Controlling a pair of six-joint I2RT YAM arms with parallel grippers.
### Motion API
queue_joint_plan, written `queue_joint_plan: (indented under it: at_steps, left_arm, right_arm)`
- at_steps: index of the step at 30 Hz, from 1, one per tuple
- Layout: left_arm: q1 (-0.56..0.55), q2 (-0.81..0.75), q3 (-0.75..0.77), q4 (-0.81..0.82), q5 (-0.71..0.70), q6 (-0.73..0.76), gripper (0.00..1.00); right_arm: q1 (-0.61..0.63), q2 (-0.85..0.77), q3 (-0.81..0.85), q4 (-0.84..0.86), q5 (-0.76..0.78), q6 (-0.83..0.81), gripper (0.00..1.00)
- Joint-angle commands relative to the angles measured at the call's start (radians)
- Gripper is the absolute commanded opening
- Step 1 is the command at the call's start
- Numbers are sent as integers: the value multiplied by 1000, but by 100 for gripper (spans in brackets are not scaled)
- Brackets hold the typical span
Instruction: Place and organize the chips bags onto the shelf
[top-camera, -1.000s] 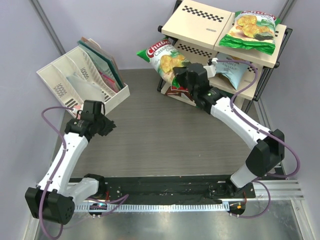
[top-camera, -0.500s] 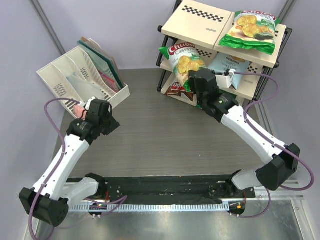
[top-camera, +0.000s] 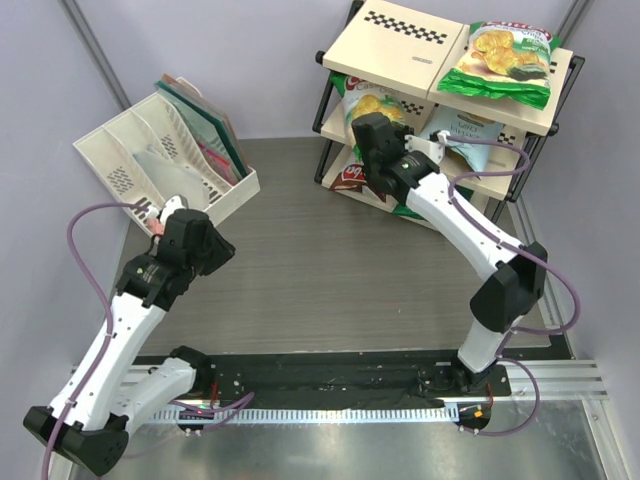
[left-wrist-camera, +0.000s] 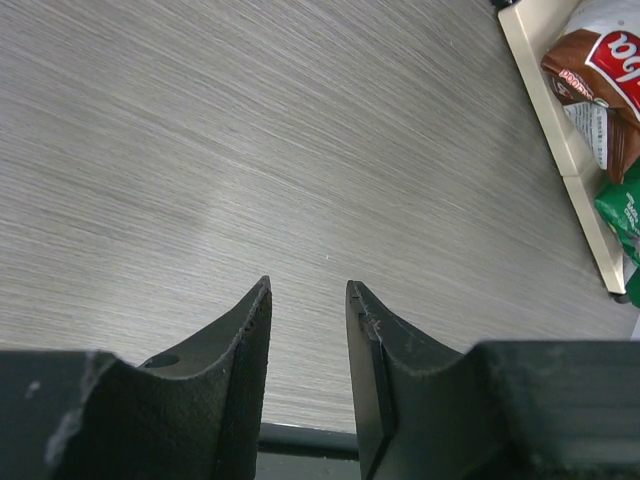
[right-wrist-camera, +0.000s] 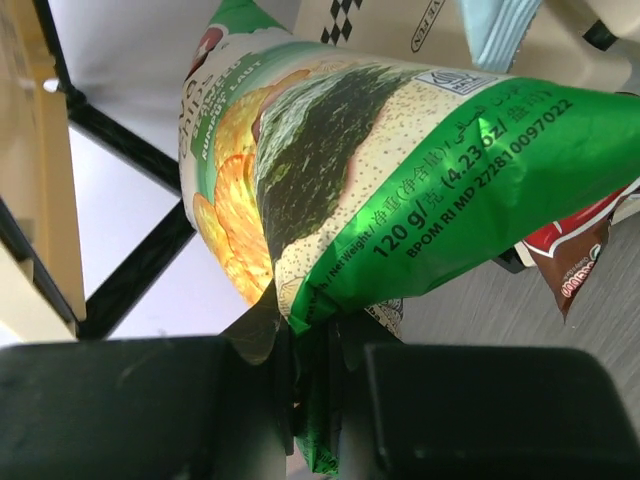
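Note:
A green-and-white chips bag (top-camera: 372, 108) (right-wrist-camera: 400, 190) is pinched by its bottom seam in my right gripper (top-camera: 374, 138) (right-wrist-camera: 315, 340), which is shut on it. The bag reaches into the left side of the shelf's (top-camera: 400, 45) middle tier. Beside it on that tier lies a light blue bag (top-camera: 466, 130) (right-wrist-camera: 495, 25). Another green bag (top-camera: 502, 62) rests on the top board. A dark brown bag (top-camera: 348, 178) (left-wrist-camera: 600, 85) lies on the lowest board. My left gripper (top-camera: 208, 250) (left-wrist-camera: 308, 292) hovers over the bare table at the left, open and empty.
A white slotted organizer (top-camera: 165, 160) holding flat folders stands at the back left, just behind the left gripper. The grey wood-grain table (top-camera: 320, 270) lies between the arms. The shelf's black frame legs (right-wrist-camera: 130, 270) stand close to the held bag.
The right arm has carried the green bag further into the shelf's middle tier. The left gripper has shifted slightly and its jaws have spread wider.

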Motion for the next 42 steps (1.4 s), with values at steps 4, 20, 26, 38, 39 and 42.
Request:
queue_joint_plan:
  at_steps: [4, 20, 26, 38, 39, 42]
  left_arm:
    - [-41, -21, -4, 19, -33, 18, 37]
    - [-119, -55, -9, 39, -65, 31, 37]
    - [-125, -67, 20, 9, -92, 51, 37]
    - [-125, -86, 5, 7, -102, 55, 38]
    - [-125, -84, 3, 5, -102, 55, 38]
    - [-125, -76, -1, 13, -97, 57, 37]
  right_arm:
    - [-2, 165, 288, -313, 159, 303, 1]
    - [34, 345, 619, -789, 288, 770, 1]
    - [31, 438, 693, -771, 275, 834, 1]
    - [32, 475, 652, -499, 217, 709, 49]
    - [34, 465, 633, -482, 211, 686, 52]
    - [34, 379, 496, -381, 176, 652, 61]
